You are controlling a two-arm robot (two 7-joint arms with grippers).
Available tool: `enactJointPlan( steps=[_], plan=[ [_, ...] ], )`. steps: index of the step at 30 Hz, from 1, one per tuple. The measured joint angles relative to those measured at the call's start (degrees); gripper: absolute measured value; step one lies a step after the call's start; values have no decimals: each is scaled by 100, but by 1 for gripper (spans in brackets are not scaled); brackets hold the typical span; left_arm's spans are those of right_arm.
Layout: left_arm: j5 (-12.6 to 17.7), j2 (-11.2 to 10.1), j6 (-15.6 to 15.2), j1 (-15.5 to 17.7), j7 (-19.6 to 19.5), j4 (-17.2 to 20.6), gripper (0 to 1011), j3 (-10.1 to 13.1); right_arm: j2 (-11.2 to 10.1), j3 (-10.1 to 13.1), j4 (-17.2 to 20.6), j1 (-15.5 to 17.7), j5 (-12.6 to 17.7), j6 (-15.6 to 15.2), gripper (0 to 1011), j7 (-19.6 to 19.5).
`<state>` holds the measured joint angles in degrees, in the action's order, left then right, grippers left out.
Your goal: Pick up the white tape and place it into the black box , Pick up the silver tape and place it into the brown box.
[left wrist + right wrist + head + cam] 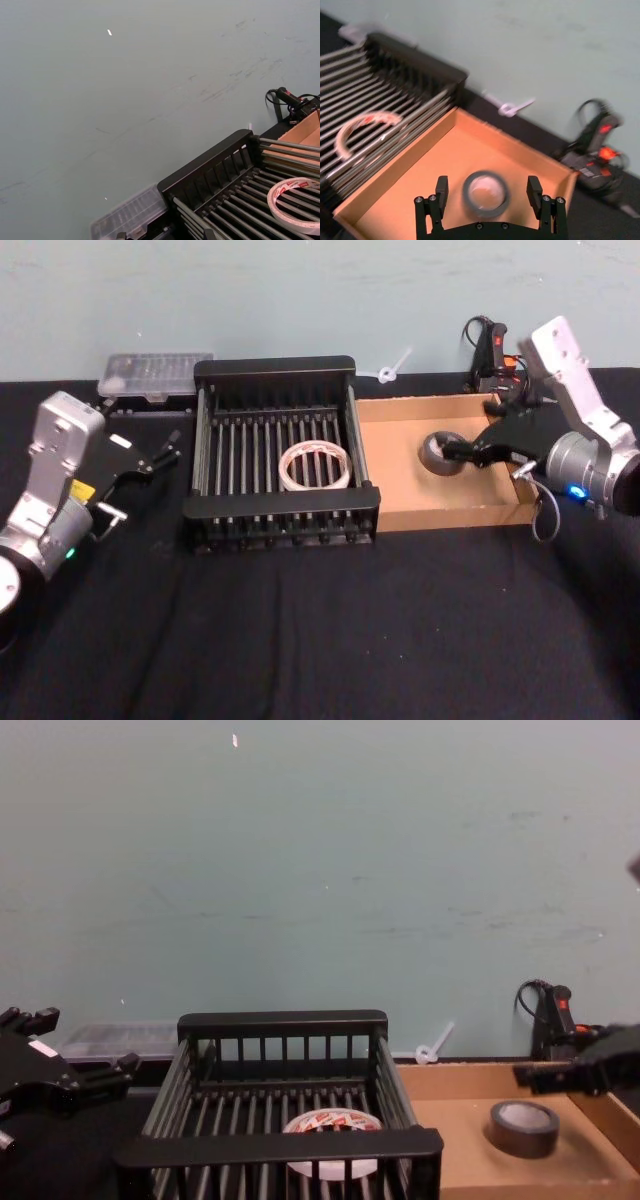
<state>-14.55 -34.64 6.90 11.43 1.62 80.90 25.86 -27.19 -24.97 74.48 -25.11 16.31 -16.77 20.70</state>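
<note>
The white tape [315, 466] [295, 205] [365, 132] [332, 1125] lies flat on the ribbed floor of the black box [275, 368] [205, 170] [415, 55] [280, 1145]. The silver tape [438, 455] [486, 193] [524, 1127] lies flat on the floor of the brown box [400, 485] [445, 160] [460, 1155]. My right gripper [450, 452] [487, 189] hangs open just above it, one finger on each side and not touching. My left gripper [168, 448] [85, 1040] is open and holds nothing, to the left of the black box.
A clear plastic case [155, 373] [130, 215] [115, 1040] sits behind the black box at the back left. A black tool with red parts and a cable [492, 348] [597, 145] [550, 1010] stands behind the brown box. A small white clip [392, 368] [512, 107] lies by the wall.
</note>
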Motion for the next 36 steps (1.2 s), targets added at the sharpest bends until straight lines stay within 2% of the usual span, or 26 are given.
enactJointPlan(
  steps=[2,7,8,15,18,27,36],
  plan=[
    [0,0,0,0,-1,0,1001,0,17,86,140,128,-52,122,1002,-194],
    [0,0,0,0,0,0,1001,0,64,291,522,605,-359,749,1002,-824],
    [0,0,0,0,0,0,1001,0,81,345,603,755,-457,962,1002,-1010],
    [0,0,0,0,-1,0,1001,0,164,562,757,1321,-782,1763,1002,-1588],
    [0,0,0,0,0,0,1001,0,196,635,763,1481,-844,1957,1002,-1691],
    [0,0,0,0,-1,0,1002,0,268,812,819,1745,-854,2050,1002,-1694],
    [0,0,0,0,0,0,1001,0,308,863,836,1769,-842,1955,1002,-1642]
  ],
)
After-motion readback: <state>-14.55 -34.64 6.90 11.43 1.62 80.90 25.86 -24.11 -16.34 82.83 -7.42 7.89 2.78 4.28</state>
